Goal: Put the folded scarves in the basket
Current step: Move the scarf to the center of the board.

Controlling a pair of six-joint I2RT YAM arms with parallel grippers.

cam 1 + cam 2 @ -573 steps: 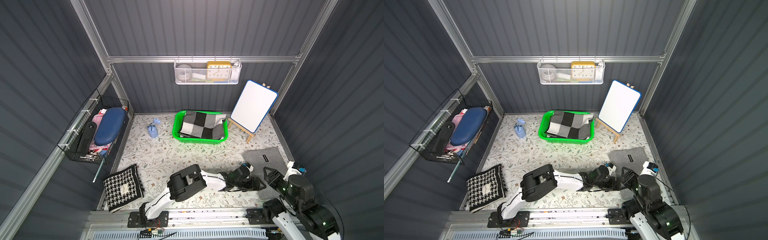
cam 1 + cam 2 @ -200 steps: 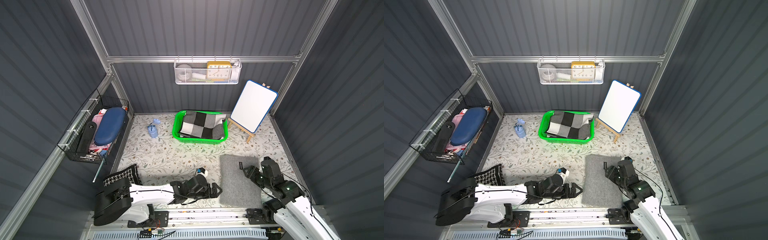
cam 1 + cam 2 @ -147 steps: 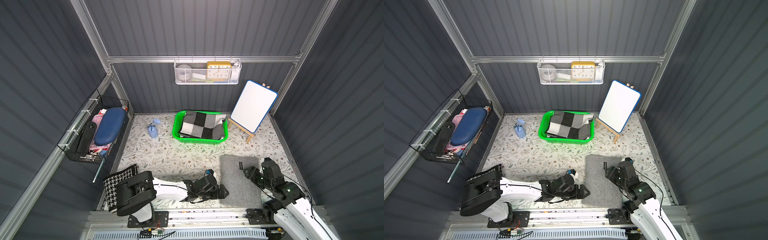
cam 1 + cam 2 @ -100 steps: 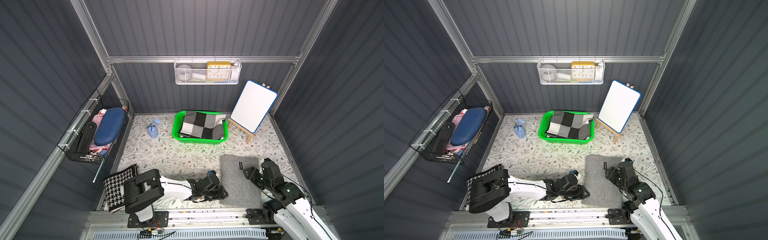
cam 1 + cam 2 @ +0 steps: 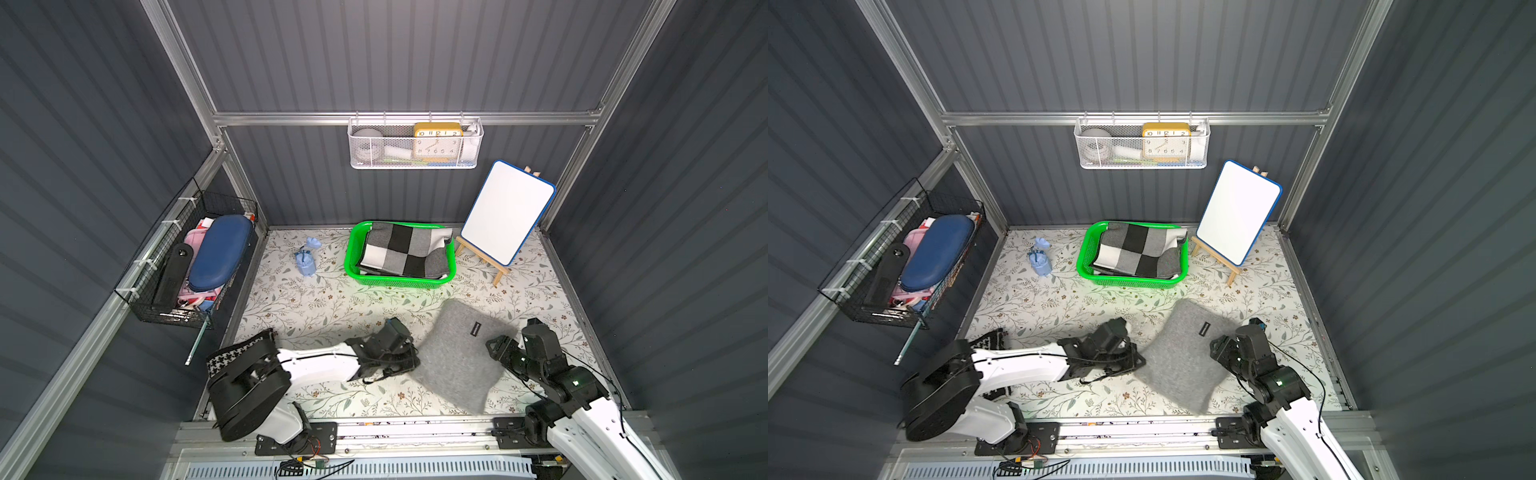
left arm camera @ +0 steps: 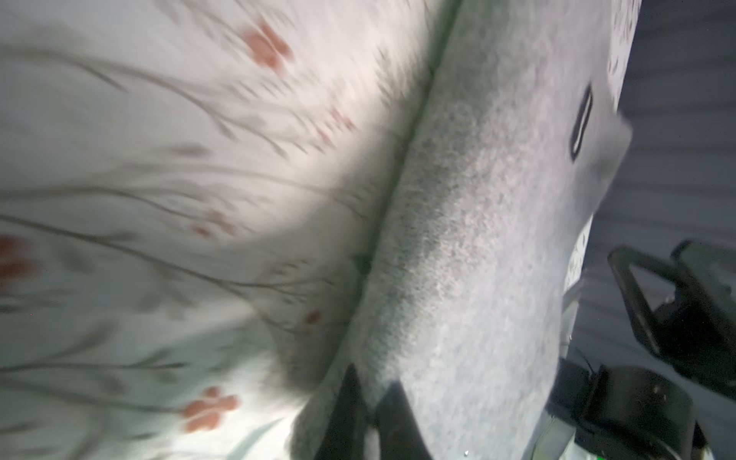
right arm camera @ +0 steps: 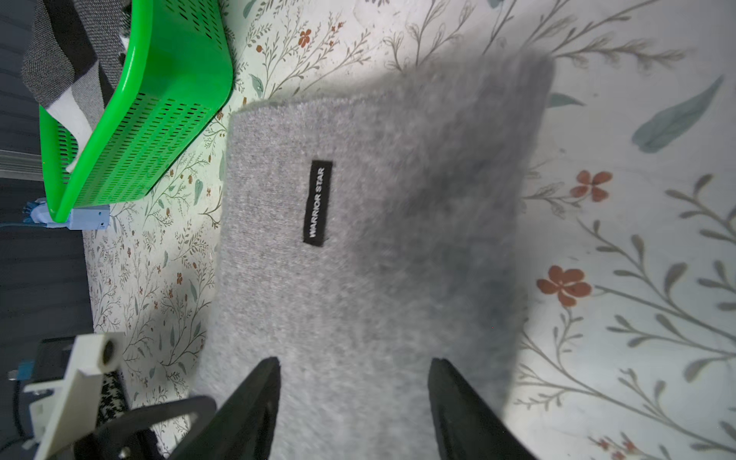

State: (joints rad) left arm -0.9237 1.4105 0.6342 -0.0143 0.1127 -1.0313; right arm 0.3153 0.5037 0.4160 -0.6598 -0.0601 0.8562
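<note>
**Inspector:** Take the largest item first. What did the worktop (image 5: 332, 307) carry?

**Assessor:** It had a floral cover. The green basket (image 5: 398, 281) stood upright at the back, with 1 checked cloth (image 5: 405, 255) already lying inside it.

**Inspector:** Where was the folded scarf?

**Assessor:** The folded scarf (image 5: 453, 361), grey, was outside the basket. It lay on the near half of the worktop, its far corner close to the basket's front wall. In both top views it sat skewed, and its near corner was blurred. I could not tell whether any part of it was clear of the worktop.

**Inspector:** What was the condition of each tool?

**Assessor:** The left tool (image 6: 372, 382) was narrow, with its 2 fingers nipped on 1 edge of the scarf. The right tool (image 7: 354, 362) stood wide at the opposite edge. The fabric lay between its fingers, but no pinch was evident.

**Inspector:** And the smallest item?

**Assessor:** There was 1 black label (image 7: 318, 203) on the scarf's upper face, legible from the right wrist view.

**Inspector:** How far along was the task?

**Assessor:** Early, in my judgement. A grasp had been made on 1 side only. The second grasp, the lift, the carry to the basket and the release were not yet done. The scarf would have to settle on top of the checked cloth.
</note>
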